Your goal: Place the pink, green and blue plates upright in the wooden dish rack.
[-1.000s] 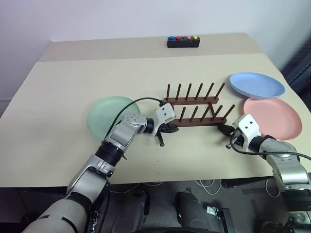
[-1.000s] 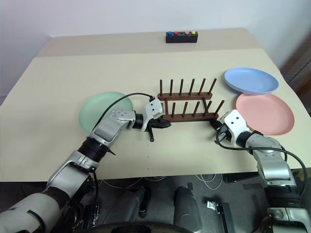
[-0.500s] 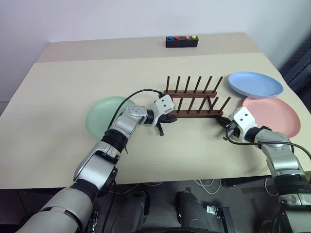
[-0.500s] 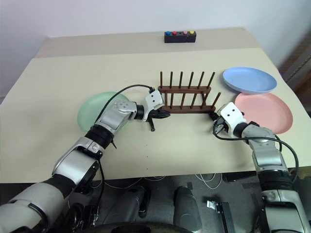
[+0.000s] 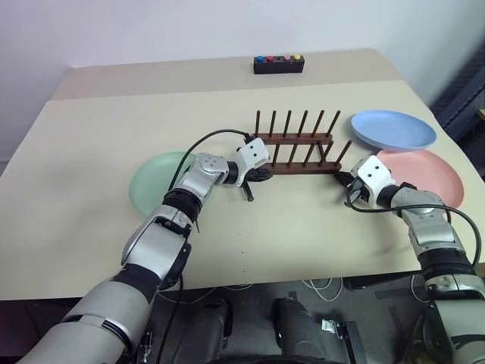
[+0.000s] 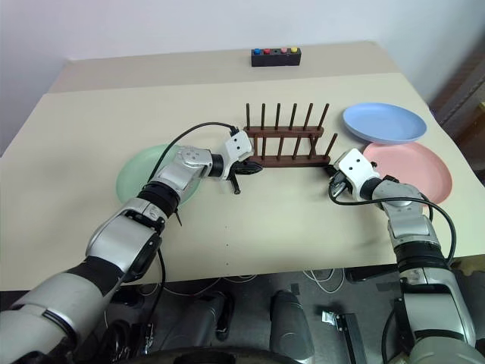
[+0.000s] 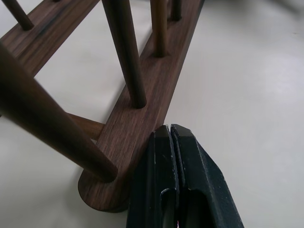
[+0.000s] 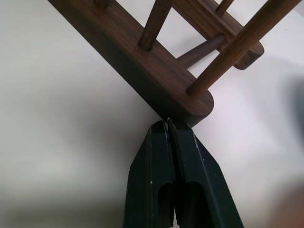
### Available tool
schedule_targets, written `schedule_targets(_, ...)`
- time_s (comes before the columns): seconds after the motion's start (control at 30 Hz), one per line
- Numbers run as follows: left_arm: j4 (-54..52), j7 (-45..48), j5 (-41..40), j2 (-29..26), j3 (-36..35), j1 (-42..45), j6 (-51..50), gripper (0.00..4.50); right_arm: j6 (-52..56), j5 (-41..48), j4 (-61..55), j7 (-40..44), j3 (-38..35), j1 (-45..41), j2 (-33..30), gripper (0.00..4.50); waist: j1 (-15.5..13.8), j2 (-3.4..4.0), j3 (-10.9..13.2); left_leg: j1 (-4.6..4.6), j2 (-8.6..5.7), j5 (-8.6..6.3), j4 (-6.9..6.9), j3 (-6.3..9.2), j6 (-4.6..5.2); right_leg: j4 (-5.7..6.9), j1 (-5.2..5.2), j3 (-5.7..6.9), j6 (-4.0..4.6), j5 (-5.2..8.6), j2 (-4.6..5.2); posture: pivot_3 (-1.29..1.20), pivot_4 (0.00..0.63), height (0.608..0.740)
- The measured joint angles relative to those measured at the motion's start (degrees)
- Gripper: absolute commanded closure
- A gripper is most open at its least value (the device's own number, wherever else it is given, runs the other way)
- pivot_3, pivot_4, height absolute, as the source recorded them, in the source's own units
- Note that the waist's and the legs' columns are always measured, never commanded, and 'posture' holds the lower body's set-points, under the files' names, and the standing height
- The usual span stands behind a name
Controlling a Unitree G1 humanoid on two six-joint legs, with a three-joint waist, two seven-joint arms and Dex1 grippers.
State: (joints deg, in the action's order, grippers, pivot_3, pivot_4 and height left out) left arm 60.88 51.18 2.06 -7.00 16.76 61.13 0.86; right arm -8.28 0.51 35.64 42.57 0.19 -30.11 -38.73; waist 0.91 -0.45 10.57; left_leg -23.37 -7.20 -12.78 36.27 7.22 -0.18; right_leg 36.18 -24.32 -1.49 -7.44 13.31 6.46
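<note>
Both pairs of jaws were pressed fully together and held nothing. The left gripper (image 7: 170,130) had its tips against the side of the near rail of the wooden dish rack (image 5: 297,157), right at that rail's rounded left end, where one peg leaned up from the wood. The right gripper (image 8: 167,124) met the same near rail at its opposite, right end, its tips touching the rail's edge just beside the rounded corner.

The rack stood on the beige table (image 5: 91,152) between the two grippers, its two rows of thin pegs upright and bare of plates. The green plate (image 5: 155,182) lay flat behind the left arm, to the rack's left. The pink plate (image 5: 432,174) lay flat to the right of the right gripper, and the blue plate (image 5: 392,130) lay just beyond it, its rim overlapping the pink one's far edge. At the table's far side sat a small black box (image 5: 278,64) with coloured buttons. No writing or label could be read on anything.
</note>
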Motion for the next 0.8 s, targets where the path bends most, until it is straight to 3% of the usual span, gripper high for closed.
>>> schedule_targets(0.8,2.1,-0.3,2.5,-0.2,-2.5,0.4,2.0,4.5,-3.7,-1.5,5.2,0.6,0.7,-3.4,1.6,4.46,0.1,0.0,0.0,0.0,0.0,0.01,0.0,0.01,-0.02,0.03,-0.02,0.0,0.0,0.0,-0.01,0.0,0.15,0.74)
